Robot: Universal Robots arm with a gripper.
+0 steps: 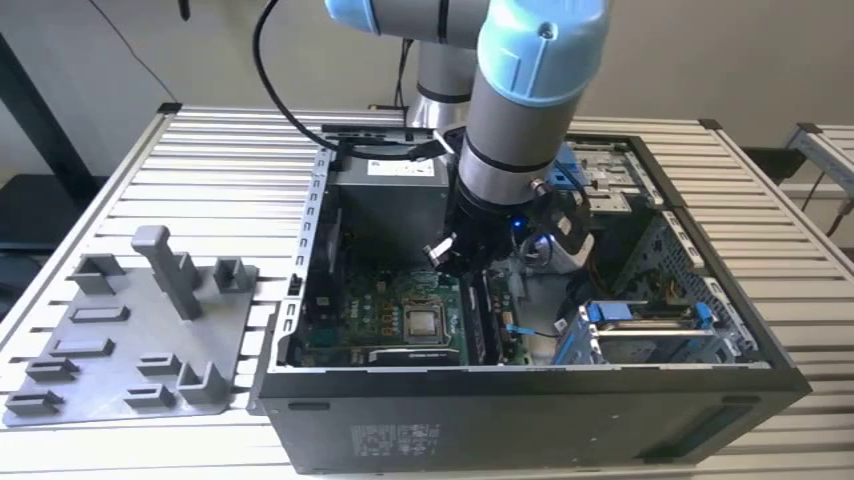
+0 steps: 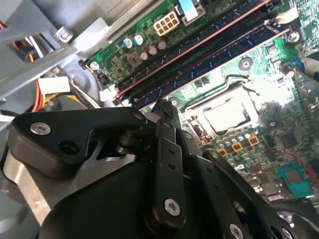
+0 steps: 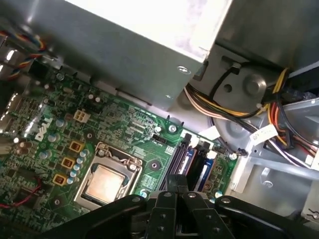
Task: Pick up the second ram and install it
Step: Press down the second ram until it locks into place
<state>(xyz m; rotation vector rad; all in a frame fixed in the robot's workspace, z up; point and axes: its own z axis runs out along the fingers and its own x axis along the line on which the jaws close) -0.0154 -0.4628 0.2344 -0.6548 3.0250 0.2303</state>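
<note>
**Second ram in its slot, gripper on top of it**

The second ram (image 2: 224, 52) looks seated edge-up in the motherboard (image 3: 149, 129) slots, a long dark strip lying beside another like it, just next to the CPU socket (image 3: 107, 181). I judge it light, thin and stiff but fragile: the chips and contacts want no pressure, so the bare top edge near the ends is where to take hold or push. The gripper (image 3: 177, 186) hangs right over one end of the slots, fingers (image 2: 162, 107) drawn together with nothing visible between them. The grey power-supply box (image 3: 124, 45) sits close behind, inside the open case (image 1: 534, 400).
</note>
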